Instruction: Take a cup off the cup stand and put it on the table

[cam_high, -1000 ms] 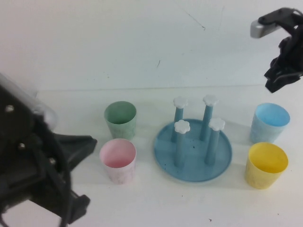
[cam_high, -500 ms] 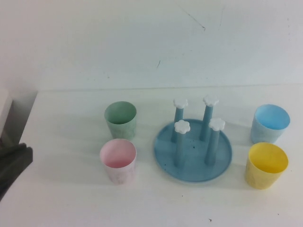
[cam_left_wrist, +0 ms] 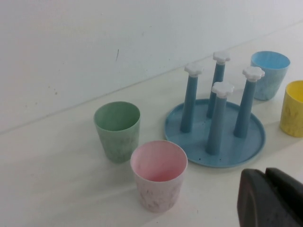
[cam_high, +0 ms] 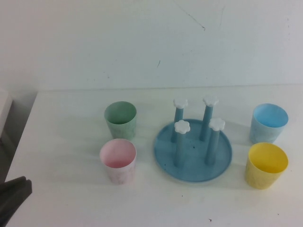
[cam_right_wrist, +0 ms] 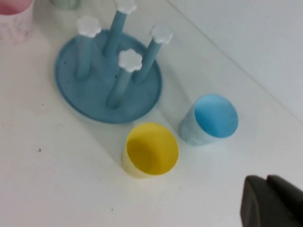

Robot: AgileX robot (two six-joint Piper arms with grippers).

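Observation:
The light blue cup (cam_high: 269, 123) stands upright on the white table (cam_high: 71, 142), right of the cup stand (cam_high: 193, 150), just behind the yellow cup (cam_high: 266, 165). All four pegs of the stand are bare. The cup also shows in the left wrist view (cam_left_wrist: 270, 74) and the right wrist view (cam_right_wrist: 210, 119), and the stand shows in both (cam_left_wrist: 215, 137) (cam_right_wrist: 106, 78). My left gripper (cam_left_wrist: 265, 172) is shut and empty, high over the table's front left corner (cam_high: 13, 196). My right gripper (cam_right_wrist: 266, 178) is shut and empty, off to the right of the cups and out of the high view.
A green cup (cam_high: 120, 119) and a pink cup (cam_high: 118, 160) stand upright left of the stand. A white wall rises behind the table. The table's left edge (cam_high: 21, 137) is near my left gripper.
My right arm has left the high view from the upper right. My left arm has drawn back toward the front left corner. The cups and stand have not moved.

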